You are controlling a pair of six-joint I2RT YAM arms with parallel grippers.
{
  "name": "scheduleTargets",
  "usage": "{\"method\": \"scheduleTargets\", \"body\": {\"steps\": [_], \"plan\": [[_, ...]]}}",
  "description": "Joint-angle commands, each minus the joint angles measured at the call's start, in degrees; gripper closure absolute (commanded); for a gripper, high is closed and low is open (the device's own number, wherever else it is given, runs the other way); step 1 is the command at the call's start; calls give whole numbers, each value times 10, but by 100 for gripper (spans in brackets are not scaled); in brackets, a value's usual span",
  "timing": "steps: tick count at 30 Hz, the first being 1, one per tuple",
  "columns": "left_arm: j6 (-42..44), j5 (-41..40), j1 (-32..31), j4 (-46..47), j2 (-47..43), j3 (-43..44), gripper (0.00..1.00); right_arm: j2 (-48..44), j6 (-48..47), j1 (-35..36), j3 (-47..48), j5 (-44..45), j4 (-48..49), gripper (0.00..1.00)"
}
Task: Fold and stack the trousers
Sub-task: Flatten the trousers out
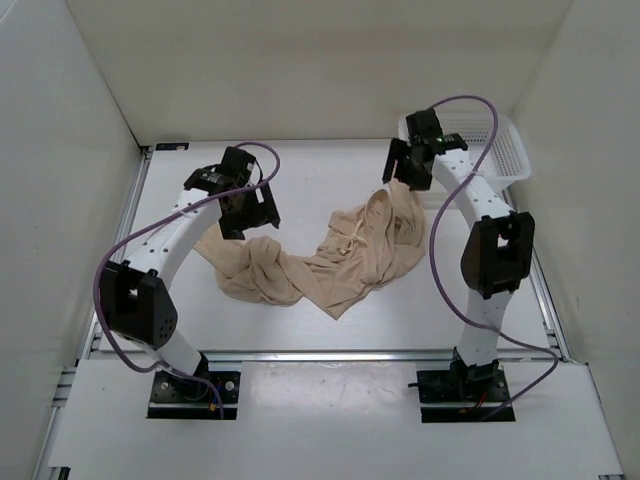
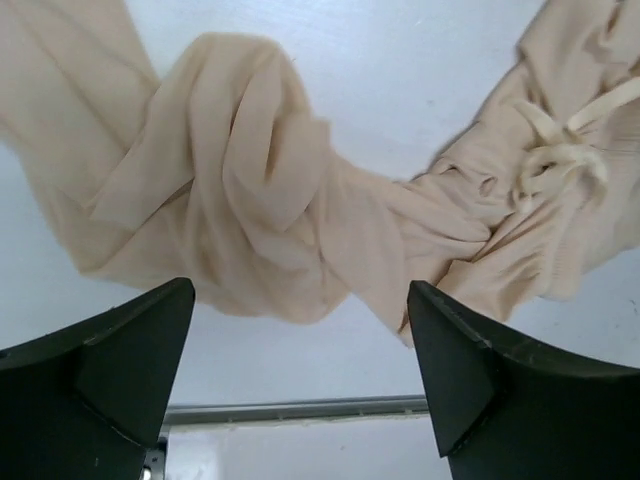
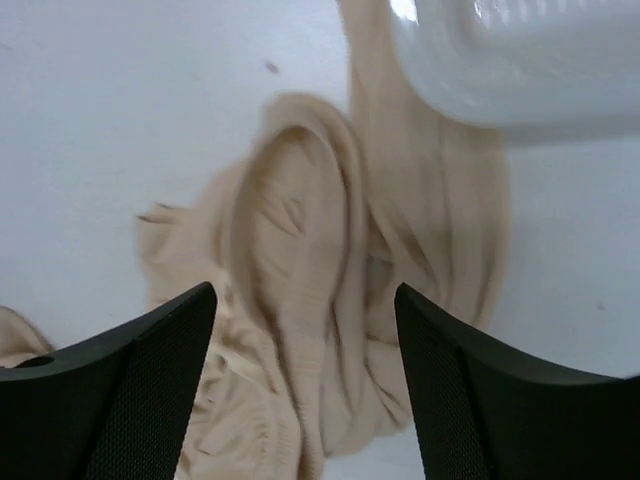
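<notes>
The beige trousers (image 1: 330, 255) lie crumpled in a curved heap on the white table, one end under my left arm, the other near the basket. My left gripper (image 1: 250, 212) is open above the left part of the cloth; in its wrist view the bunched fabric (image 2: 260, 190) and the drawstring waist (image 2: 560, 150) lie beyond the open gripper (image 2: 300, 320). My right gripper (image 1: 402, 175) is open above the right end; its wrist view shows the folded cloth (image 3: 330, 300) below the gripper (image 3: 305, 330). Neither holds anything.
A white plastic mesh basket (image 1: 505, 150) stands at the back right corner, its rim also showing in the right wrist view (image 3: 520, 70) close to the cloth. White walls enclose the table; a metal rail (image 1: 330, 355) runs along the near edge.
</notes>
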Motion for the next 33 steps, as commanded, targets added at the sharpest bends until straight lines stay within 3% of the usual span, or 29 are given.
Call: {"method": "scheduleTargets", "body": {"steps": [1,3,4,5,7,8,9,10,12,13,14,17,20,23,26,30,31,33], "plan": [[7,-47,4,-44,-43,14,0,-64,-1,-8,-43,-12,-33,23],[7,-48,33,-33,-67,-15,2,-134,-1,-8,-107,-6,-17,24],[7,-48,42,-33,-84,-25,10,-158,-1,-13,-175,-13,-4,33],[7,-48,49,-24,-91,-37,30,-208,6,-14,-216,-25,8,42],[7,-48,60,-17,-98,-71,57,-276,15,-14,-300,-68,30,57],[7,-48,67,-10,-98,-82,65,-297,30,-14,-375,-117,46,66],[1,-35,67,-10,-98,-93,71,-316,36,-14,-413,-146,59,66],[-5,-34,67,-1,-92,-113,71,-350,45,-3,-448,-169,72,66],[-13,-19,67,19,-80,-134,52,-377,73,11,-525,-205,107,43],[-21,-7,67,26,-74,-150,45,-390,82,33,-539,-211,113,36],[-26,1,67,32,-62,-156,28,-390,91,45,-557,-204,123,31],[-33,33,67,60,-43,-176,19,-371,96,70,-569,-198,138,31],[-33,33,67,66,-43,-181,19,-333,96,70,-569,-189,153,30],[-33,39,67,66,-43,-181,19,-292,96,70,-574,-208,189,32],[-33,39,67,66,-43,-186,19,-231,96,70,-562,-208,221,43],[-33,39,67,66,-33,-192,6,-207,96,75,-550,-208,221,49],[-33,39,67,74,-26,-192,5,-207,96,75,-550,-200,221,58],[-33,51,62,83,-19,-198,5,-207,96,75,-555,-200,221,67]]}}
